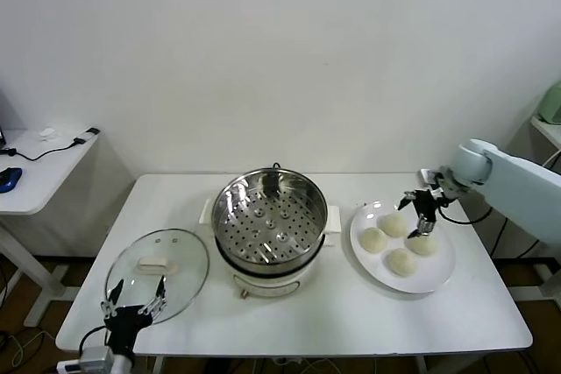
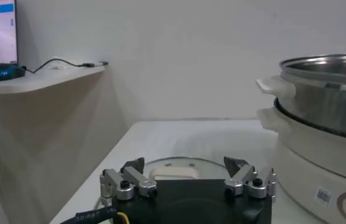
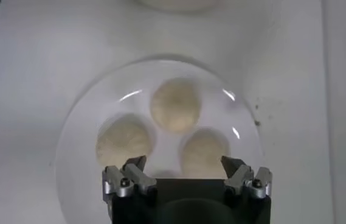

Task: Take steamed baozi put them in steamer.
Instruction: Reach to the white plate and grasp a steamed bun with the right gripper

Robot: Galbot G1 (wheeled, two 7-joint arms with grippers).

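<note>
The right gripper is hovering over the white plate with its jaws spread wide and nothing between them, pointing down at the steamed baozi. In the right wrist view the gripper is framing three of the buns, the jaws standing wider than a single bun, which suits a descent onto one from above. In the head view the fingertips are sitting above the gap between the two buns nearest the far and right side of the plate; which one is the target cannot be told yet.

All four buns are lying on the plate, close together but each distinct, on the table just to the right of the steamer. The steamer is standing open at the table's centre, its perforated tray bare, so no bun has been moved and the task seems to be at its first pick.

The glass lid is lying flat on the table to the steamer's left, out of the way of the transfer path. The left gripper is held raised at the table's near edge beside that lid, jaws apart and holding nothing, apparently parked while the right arm works; its wrist view shows the lid just ahead and the steamer's side beyond.
</note>
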